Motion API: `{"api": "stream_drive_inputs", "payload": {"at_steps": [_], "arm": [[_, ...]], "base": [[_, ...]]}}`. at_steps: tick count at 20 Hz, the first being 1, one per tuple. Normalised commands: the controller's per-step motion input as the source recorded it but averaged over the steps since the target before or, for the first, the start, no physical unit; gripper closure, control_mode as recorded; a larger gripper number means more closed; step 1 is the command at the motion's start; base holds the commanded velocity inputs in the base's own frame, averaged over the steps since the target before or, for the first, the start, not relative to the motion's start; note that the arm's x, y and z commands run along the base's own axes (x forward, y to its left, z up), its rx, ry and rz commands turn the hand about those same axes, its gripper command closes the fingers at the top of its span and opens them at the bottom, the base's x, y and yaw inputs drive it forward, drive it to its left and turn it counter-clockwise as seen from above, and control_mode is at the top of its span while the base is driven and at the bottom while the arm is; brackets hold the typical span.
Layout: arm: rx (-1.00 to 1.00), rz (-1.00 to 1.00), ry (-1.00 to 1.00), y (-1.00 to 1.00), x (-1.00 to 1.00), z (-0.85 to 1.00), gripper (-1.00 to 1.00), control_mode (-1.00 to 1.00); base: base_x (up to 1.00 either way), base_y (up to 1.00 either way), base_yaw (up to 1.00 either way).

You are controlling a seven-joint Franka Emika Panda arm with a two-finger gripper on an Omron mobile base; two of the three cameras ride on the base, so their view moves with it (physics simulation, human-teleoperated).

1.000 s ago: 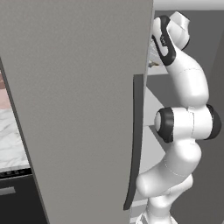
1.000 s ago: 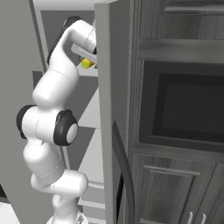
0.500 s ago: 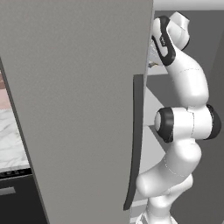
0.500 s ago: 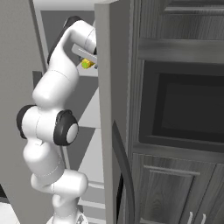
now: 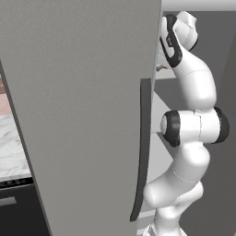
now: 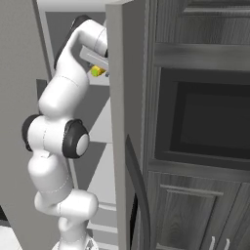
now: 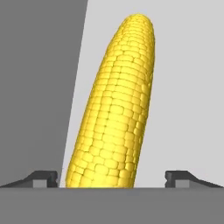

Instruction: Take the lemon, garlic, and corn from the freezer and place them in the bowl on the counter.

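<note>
Left base view: the freezer (image 5: 83, 106) door, matte grey, stood open across most of the picture, its long dark handle (image 5: 142, 152) running down the near edge. The white arm (image 5: 191, 124) rose beside the door and reached over the handle into the compartment; the hand was partly hidden behind the door edge. A strip of white marble counter (image 5: 11, 143) showed far off to the side of the door.

Right base view: the arm (image 6: 61, 132) bent up into the open freezer (image 6: 122, 97). A small patch of yellow, the corn (image 6: 97, 71), lay just under the hand on a pale shelf (image 6: 100, 80).

Hand view: the gripper (image 7: 112, 177) stood spread wide, its fingertips (image 7: 43, 178) apart. The corn (image 7: 116, 109) lay lengthwise between them, closer to one tip, pinched by neither.
</note>
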Motion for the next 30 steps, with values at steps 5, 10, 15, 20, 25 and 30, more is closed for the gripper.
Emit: {"api": "stream_drive_inputs", "payload": {"at_steps": [5, 10, 15, 20, 25, 30], "arm": [[0.00, 0.03, 0.06, 0.15, 0.12, -0.46, 1.00, -1.00], [0.00, 0.05, 0.01, 0.00, 0.01, -0.13, 1.00, -1.00], [0.00, 0.00, -0.01, -0.02, -0.05, -0.03, 1.00, -1.00], [0.00, 0.00, -0.05, -0.08, -0.50, 0.03, 1.00, -1.00], [0.00, -0.02, -0.11, -0.04, -0.59, 0.02, 1.00, -1.00], [0.00, -0.02, -0.19, -0.02, -0.45, 0.03, 1.00, -1.00]], "base": [[0.00, 0.00, 0.00], [0.00, 0.00, 0.00], [0.00, 0.00, 0.00], [0.00, 0.00, 0.00], [0.00, 0.00, 0.00], [0.00, 0.00, 0.00]]}}
